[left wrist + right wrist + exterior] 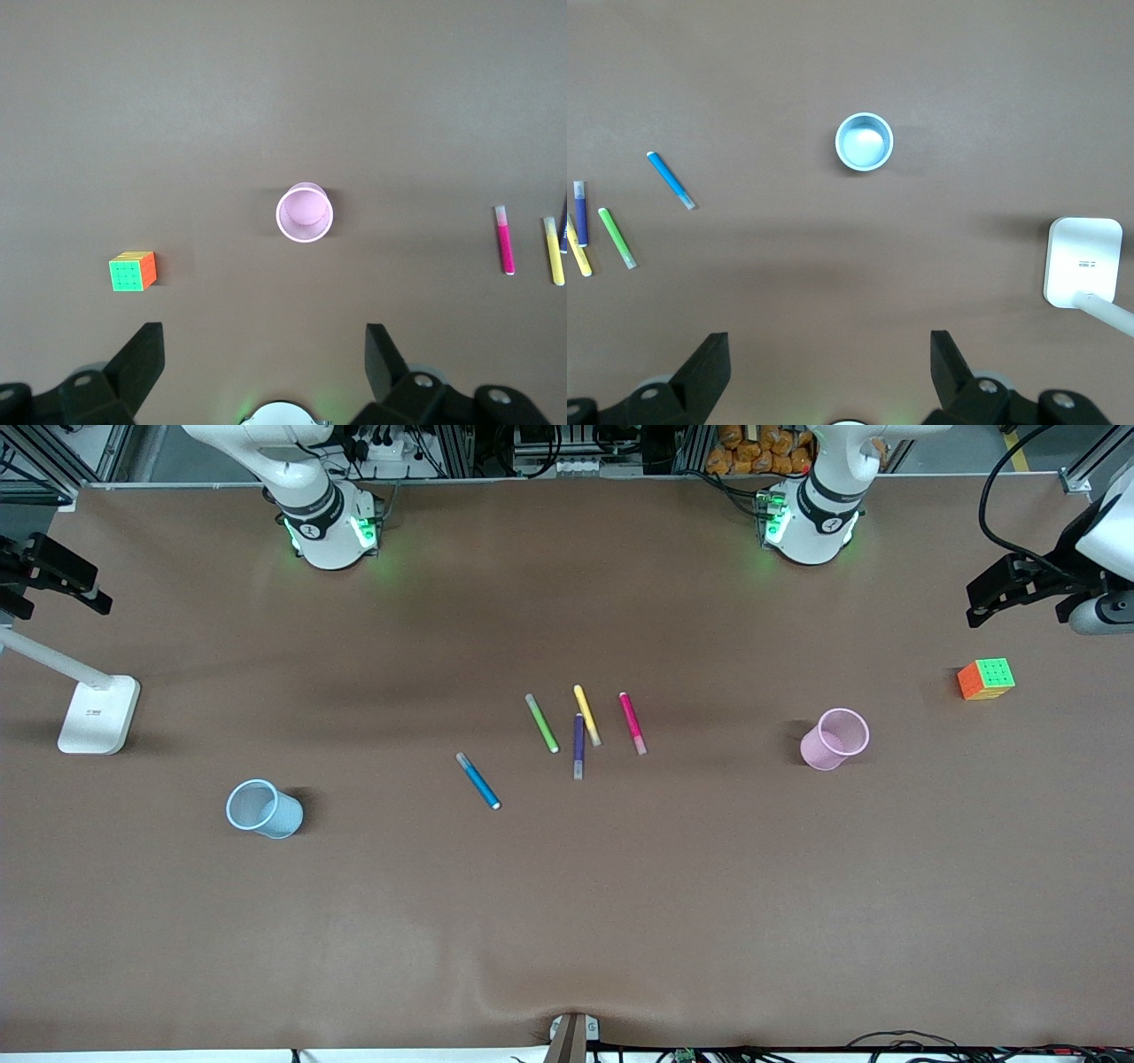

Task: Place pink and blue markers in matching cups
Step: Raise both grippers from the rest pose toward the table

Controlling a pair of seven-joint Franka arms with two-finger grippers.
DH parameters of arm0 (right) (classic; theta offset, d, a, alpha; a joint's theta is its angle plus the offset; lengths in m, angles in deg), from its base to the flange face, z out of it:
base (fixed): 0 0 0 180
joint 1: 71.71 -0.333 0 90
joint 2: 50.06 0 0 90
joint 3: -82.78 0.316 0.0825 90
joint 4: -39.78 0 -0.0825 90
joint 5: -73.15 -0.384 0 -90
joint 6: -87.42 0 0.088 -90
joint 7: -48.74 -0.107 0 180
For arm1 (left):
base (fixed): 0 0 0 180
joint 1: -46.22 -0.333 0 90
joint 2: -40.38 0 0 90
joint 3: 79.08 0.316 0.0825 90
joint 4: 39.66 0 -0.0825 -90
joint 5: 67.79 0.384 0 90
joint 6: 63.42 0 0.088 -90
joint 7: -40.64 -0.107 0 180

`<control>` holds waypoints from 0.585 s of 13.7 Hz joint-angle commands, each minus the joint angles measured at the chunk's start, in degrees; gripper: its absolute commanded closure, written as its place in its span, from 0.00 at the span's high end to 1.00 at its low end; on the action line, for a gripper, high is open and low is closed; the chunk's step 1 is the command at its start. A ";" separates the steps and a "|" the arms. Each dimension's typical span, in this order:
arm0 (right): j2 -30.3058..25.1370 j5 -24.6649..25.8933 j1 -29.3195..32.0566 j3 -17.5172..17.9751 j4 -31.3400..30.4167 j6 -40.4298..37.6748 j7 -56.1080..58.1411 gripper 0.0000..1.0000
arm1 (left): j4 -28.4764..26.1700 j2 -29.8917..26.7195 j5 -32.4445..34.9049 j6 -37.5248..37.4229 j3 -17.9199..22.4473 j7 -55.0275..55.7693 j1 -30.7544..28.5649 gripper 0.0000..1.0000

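The right arm rises from its base at the top of the front view and reaches out over its own end of the counter (pixel 567 921). The right end effector (pixel 830 363) hangs high in the air with its two fingers (pixel 709 359) spread wide apart, holding and touching nothing. In the right wrist view it looks straight down on the light blue cup (pixel 263 809) and the white lamp base (pixel 98 714).

That cup stands upright toward the right arm's end of the counter, well apart from the markers. The blue marker (pixel 478 781) lies flat near the middle, nearer to the front camera than the others. Next come the green marker (pixel 541 724), the dark purple marker (pixel 578 746) and the yellow marker (pixel 586 715); the purple and yellow ones lie just beside each other and may touch. The pink marker (pixel 633 724) lies flat just beside them, toward the left arm's end.

The pale pink cup (pixel 834 739) stands upright farther toward that end, with a colourful puzzle cube (pixel 986 678) near the counter's edge.

The left arm likewise rises from its base and reaches out over its own end. The left end effector (pixel 264 363) hangs high over the pink cup, its fingers (pixel 142 359) wide apart and empty.
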 commanded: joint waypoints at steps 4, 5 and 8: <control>-0.93 -0.99 0.56 0.20 -0.52 -0.40 -0.78 1.00 | 1.00 0.57 0.88 -0.19 -0.30 -0.63 -0.88 1.00; -0.85 -0.99 0.47 0.20 -0.52 -0.32 -0.78 1.00 | 1.09 0.57 0.79 -0.19 -0.30 -0.54 -0.88 1.00; -0.76 -1.08 0.47 0.20 -0.78 -0.14 -0.78 1.00 | 1.00 0.48 0.62 -0.19 -0.30 -0.01 -0.79 1.00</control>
